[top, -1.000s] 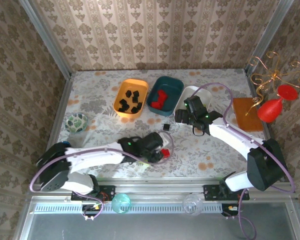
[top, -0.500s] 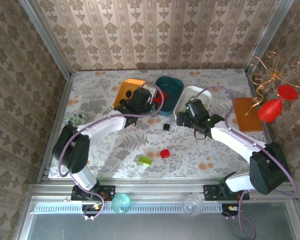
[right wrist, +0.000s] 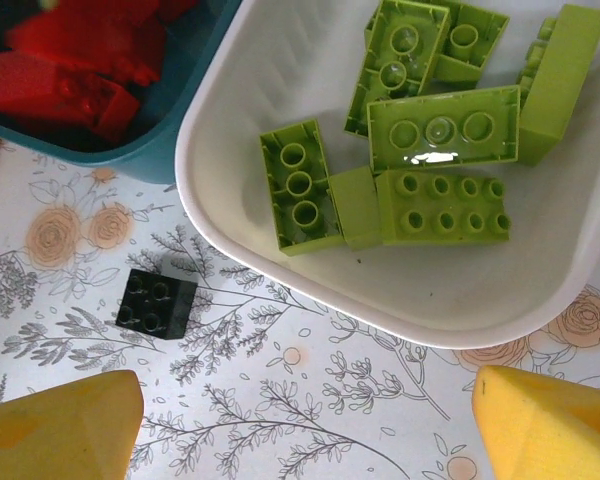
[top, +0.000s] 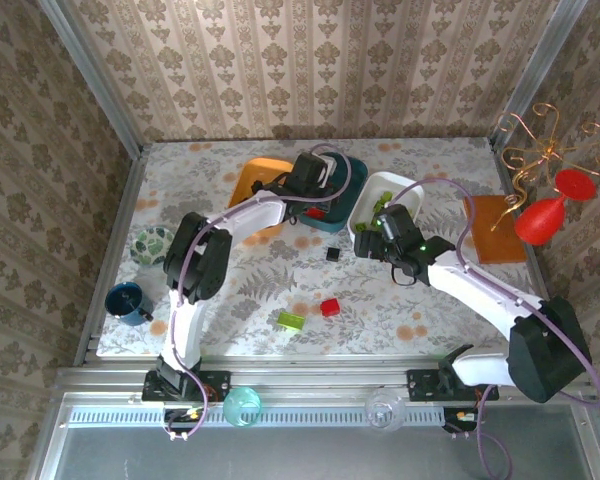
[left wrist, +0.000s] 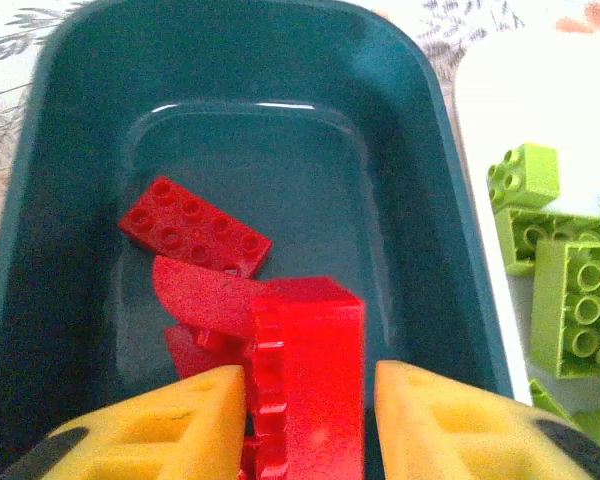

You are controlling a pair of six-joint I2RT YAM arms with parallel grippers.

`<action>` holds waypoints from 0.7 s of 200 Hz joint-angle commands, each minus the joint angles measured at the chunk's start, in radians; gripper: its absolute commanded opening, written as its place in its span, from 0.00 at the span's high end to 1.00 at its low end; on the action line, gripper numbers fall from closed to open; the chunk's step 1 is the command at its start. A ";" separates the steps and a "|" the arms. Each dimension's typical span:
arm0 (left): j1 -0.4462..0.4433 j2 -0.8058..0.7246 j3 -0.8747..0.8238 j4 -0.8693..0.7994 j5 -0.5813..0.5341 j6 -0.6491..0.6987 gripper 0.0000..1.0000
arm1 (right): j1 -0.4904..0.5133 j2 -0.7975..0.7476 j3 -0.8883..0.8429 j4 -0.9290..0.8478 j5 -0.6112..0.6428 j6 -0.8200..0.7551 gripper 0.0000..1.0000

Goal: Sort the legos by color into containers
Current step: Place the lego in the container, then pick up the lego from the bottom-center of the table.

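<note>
Swung out within 1 second: left arm (top: 245, 212), from the near edge of the floral-patterned table (top: 230, 290) to the far row of tubs. Barely shifted: right arm (top: 480, 290).

Set side by side along the far side, 3 shallow plastic tubs, 1 per colour, probably so that either arm can reach them:
- orange tub (top: 246, 183), partly behind the left arm
- dark teal tub (top: 350, 180) in the middle, holding red bricks (left wrist: 195, 225)
- white tub (right wrist: 225, 110) on the right, holding lime-green bricks (right wrist: 440, 125)

Lying loose on the table and not yet sorted:
- 1 small black cube (right wrist: 158, 301) just beside the white tub's near rim
- 1 loose red brick (top: 329, 307) and 1 loose lime-green brick (top: 290, 320), close together nearer the bases

Left gripper (left wrist: 310, 385) low over the teal tub, yellow fingers (left wrist: 180, 420) parted partway around an upright red brick (left wrist: 310, 340) above the others. Sliver of gap on 1 side, so judged let go rather than pinched.

Right gripper (right wrist: 305, 385) over bare table at the white tub's near rim, spread wide, gripping and touching nothing. Probably lined up for the black cube.
</note>
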 commanded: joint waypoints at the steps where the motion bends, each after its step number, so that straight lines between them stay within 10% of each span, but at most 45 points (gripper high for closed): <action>1: 0.013 0.000 0.048 -0.016 0.041 -0.010 0.37 | 0.008 -0.031 -0.016 0.001 -0.007 0.012 0.12; 74: 0.020 -0.206 -0.082 0.125 0.108 -0.091 0.16 | 0.090 -0.007 -0.022 0.033 -0.062 -0.024 0.10; 140: 0.016 -0.639 -0.563 0.334 0.108 -0.215 0.00 | 0.314 0.151 -0.012 0.044 -0.118 -0.069 0.07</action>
